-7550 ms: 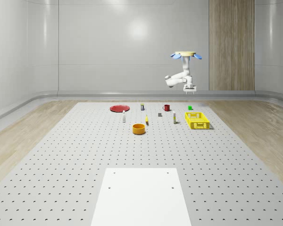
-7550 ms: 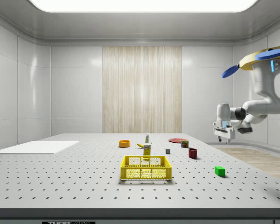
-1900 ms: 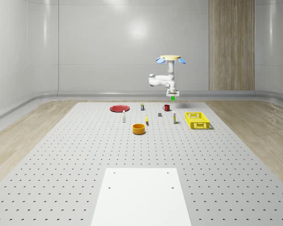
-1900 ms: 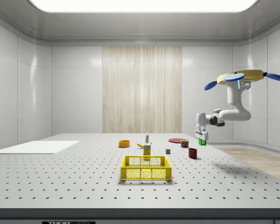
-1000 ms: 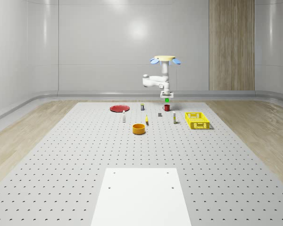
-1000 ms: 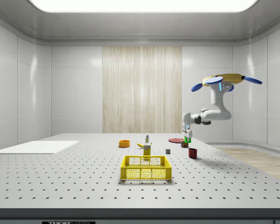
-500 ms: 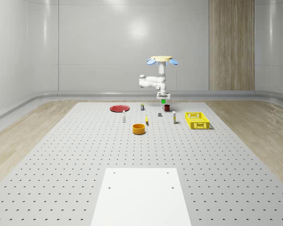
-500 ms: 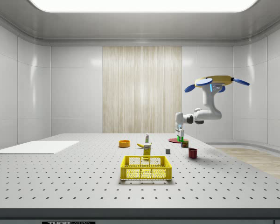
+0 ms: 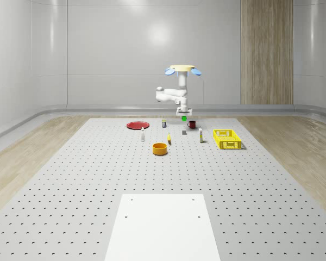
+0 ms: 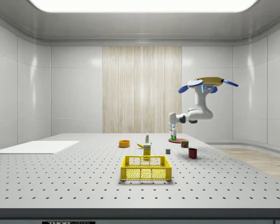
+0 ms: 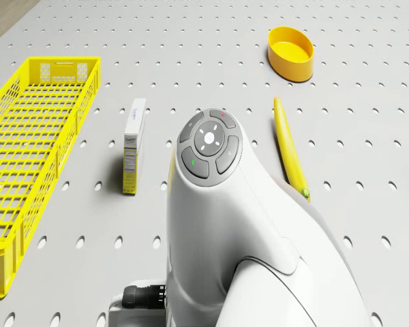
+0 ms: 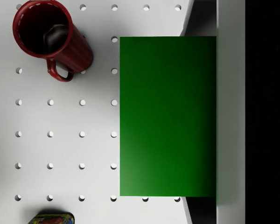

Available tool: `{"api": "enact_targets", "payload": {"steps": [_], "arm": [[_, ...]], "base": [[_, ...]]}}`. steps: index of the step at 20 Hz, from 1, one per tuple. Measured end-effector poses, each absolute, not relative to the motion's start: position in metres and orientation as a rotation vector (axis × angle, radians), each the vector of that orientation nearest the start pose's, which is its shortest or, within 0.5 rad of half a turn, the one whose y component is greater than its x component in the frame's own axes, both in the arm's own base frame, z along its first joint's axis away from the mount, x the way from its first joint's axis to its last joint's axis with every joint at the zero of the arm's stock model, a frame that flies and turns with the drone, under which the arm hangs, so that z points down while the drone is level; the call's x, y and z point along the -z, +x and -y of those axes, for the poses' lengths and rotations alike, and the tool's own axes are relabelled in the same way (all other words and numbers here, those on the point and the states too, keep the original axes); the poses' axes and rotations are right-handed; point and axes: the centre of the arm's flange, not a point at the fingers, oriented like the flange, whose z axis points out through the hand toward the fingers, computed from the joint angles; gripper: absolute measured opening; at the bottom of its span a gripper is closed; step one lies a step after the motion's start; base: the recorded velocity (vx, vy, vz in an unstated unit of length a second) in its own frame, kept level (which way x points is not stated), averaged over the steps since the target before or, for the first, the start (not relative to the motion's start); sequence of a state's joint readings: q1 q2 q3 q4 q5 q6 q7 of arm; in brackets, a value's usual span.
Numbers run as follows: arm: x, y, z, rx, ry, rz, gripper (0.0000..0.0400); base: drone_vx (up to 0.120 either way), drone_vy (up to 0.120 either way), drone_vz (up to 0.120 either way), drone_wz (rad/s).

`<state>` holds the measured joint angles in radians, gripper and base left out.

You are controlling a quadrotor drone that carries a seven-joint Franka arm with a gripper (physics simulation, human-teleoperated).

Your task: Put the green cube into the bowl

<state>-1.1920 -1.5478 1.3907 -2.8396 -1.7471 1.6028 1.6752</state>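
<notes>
Green cube [image 9: 183,118] pinched in gripper [image 9: 183,116], drone [image 9: 183,69] hovering above table's [image 9: 98,179] far edge.

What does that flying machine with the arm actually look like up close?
The drone is a flat tan disc with blue rotor blades. Beneath it hangs a glossy white arm of rounded segments with dark grey joints. In the drone view, the arm carries a round grey button pad with small red and green marks. The gripper is white.

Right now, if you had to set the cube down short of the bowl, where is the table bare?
Gripper holds the cube aloft near the mug. Bare table lies between bowl and white sheet, and left of the bowl. The stretch from plate to crate is crowded.
</notes>
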Motion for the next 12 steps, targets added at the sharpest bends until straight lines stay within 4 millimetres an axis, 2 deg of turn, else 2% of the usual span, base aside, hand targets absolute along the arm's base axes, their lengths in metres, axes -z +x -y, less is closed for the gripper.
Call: {"api": "enact_targets", "payload": {"steps": [12], "arm": [[-0.4887, 0.3168, -0.0060, -0.780, 0.001, 0.002, 0.0250]], "base": [[0.120, -0.120, 0.000, 0.000]]}}
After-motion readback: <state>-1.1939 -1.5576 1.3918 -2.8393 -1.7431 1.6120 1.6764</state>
